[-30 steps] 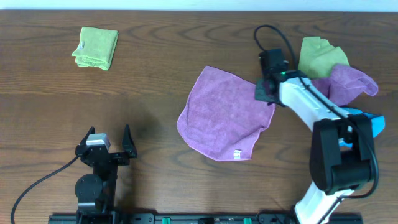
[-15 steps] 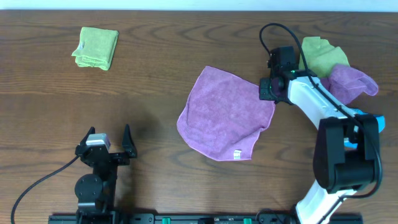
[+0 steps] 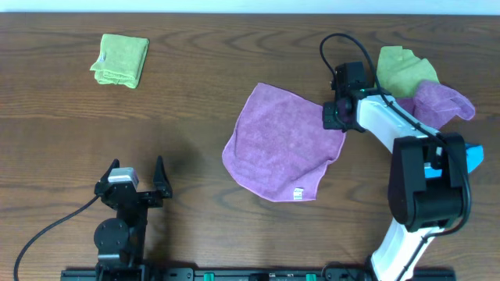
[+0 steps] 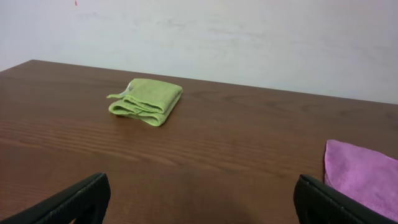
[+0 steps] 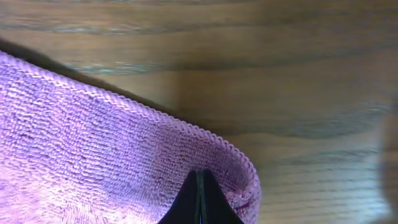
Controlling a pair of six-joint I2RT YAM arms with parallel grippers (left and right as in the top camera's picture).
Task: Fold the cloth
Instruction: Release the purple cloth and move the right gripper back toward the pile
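Right pincer (image 3: pixel 334 116) pinched shut, left pincer (image 3: pixel 134 173) spread

text: none readable | white tag (image 3: pixel 298 194) on cloth (image 3: pixel 281 144): too small to read

We take this for a robotics lab: a left arm (image 3: pixel 116 225) and right arm (image 3: pixel 426 187) mounted on a rail (image 3: pixel 234 275) at a wooden table (image 3: pixel 195 78) before a plain white wall (image 4: pixel 249 37).
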